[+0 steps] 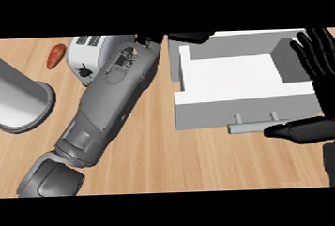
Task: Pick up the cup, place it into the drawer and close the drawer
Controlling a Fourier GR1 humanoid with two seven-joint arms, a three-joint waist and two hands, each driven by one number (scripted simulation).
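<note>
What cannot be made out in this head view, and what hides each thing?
- Left robot hand, head view: cut off by the upper edge; whether it holds anything is hidden.
- Tall grey cylinder: cut off by the left edge; identity unclear.
- Small orange-red object: too small to identify.
- White open drawer: its right inner corner is covered by the open right robot hand.

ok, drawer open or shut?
Open. The drawer shows its white inside from above, and its handle is pulled out toward the robot.

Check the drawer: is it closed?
No, the drawer stands pulled out from the counter, its white inside showing behind the handle.
</note>
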